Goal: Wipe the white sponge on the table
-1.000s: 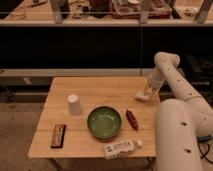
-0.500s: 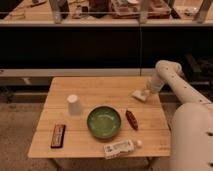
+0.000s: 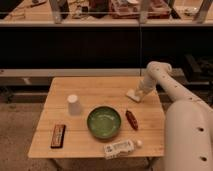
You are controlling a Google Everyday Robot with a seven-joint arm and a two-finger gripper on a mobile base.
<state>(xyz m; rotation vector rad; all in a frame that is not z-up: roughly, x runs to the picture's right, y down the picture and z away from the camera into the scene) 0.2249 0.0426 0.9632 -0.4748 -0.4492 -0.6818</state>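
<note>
White sponge [image 3: 134, 94] lying flat near the right edge of the table [image 3: 100, 85], toward the far corner; gripper [image 3: 140, 92] sitting on its right end (whether clamped or loose, cannot tell).

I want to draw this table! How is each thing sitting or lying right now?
white sponge, lying flat on the table, near its right edge
gripper, down at the sponge, seems to touch it
white cup, upside down
green bowl, upright, looks empty
white bottle, lying on its side
dark bar, lying flat
reddish-brown thing, lying flat
</note>
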